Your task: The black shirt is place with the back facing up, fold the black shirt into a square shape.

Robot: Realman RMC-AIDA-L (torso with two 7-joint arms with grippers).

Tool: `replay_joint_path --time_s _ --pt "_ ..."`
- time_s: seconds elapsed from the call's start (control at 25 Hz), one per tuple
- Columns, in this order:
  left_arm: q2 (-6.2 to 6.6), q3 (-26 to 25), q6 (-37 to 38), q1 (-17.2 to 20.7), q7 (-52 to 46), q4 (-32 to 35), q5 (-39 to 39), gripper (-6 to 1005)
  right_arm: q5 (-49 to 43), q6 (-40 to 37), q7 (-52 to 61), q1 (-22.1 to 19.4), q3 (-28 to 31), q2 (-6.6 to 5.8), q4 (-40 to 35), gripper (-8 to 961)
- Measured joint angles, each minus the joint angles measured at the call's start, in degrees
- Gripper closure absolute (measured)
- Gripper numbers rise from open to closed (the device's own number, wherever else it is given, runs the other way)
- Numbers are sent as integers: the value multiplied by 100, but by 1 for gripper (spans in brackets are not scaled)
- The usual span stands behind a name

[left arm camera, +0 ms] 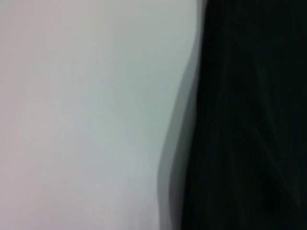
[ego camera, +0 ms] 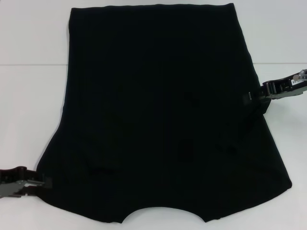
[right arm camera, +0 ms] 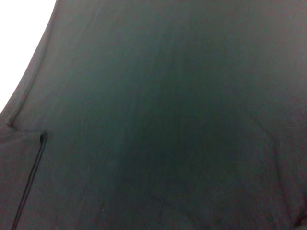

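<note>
A: Shirt position?

B: The black shirt (ego camera: 163, 120) lies spread flat on the white table (ego camera: 29, 96), plain side up, no lettering showing. Neckline curve sits at the near edge, straight hem at the far edge.

A: Sleeves?

B: Flared out at the near corners on both sides of the shirt. Not folded in.

A: Left gripper?

B: The left gripper (ego camera: 42, 184) is at the shirt's near-left sleeve edge, low on the table, tips touching or just meeting the fabric. Black on black, so can't tell if it's pinching or parted. Left wrist view only shows the shirt's edge against the table.

A: Right gripper?

B: The right gripper (ego camera: 250, 97) is at the shirt's right side edge, about mid-length, tips hovering above the cloth. Same problem, can't tell its grip. Right wrist view is filled with black fabric plus a seam line.
</note>
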Motion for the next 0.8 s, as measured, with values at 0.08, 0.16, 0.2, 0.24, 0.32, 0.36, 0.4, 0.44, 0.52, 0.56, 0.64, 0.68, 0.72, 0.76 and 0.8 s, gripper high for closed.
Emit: replay_joint_path --time_s 0.08,0.16,0.2,0.24,0.32,0.36,0.4,0.44,0.52,0.56,0.64,0.68,0.72,0.76,0.8 --pt "-6 1 -1 -44 16 -54 -9 463 8 -3 0 -8 0 0 0 365" --pt "-12 1 -3 -79 21 -85 -23 464 12 -7 0 -14 0 0 0 365" --pt "-17 1 -6 -105 22 -97 -43 464 12 -9 -1 -15 0 0 0 364" --pt "-22 1 -11 -124 22 -110 -56 464 13 -13 -2 -17 0 0 0 364" --pt "-26 2 -33 -166 21 -143 -80 463 15 -21 -10 -21 0 0 0 364" --pt "-27 4 -49 -182 13 -153 -80 463 16 -23 -16 -24 0 0 0 364" --pt "-27 5 -68 -193 1 -155 -79 472 18 -24 -21 -27 0 0 0 364" --pt "-28 8 -85 -198 -7 -155 -79 481 21 -25 -24 -30 0 -1 0 364" --pt "-28 9 -104 -198 -11 -152 -80 498 23 -25 -29 -37 0 -1 0 364" --pt "-28 9 -115 -195 -10 -149 -81 507 24 -25 -33 -42 0 -2 0 364" --pt "-28 9 -128 -194 -11 -147 -80 525 24 -25 -40 -48 0 -6 0 364" --pt "-28 9 -137 -195 -14 -146 -77 533 23 -25 -41 -49 0 -6 0 364" --pt "-28 9 -137 -195 -14 -146 -77 542 20 -25 -42 -50 0 -7 0 364" --pt "-28 10 -145 -200 -12 -145 -72 551 13 -25 -43 -53 0 -8 0 364" --pt "-28 10 -145 -202 -9 -144 -72 596 7 -29 -43 -55 0 -8 0 364"
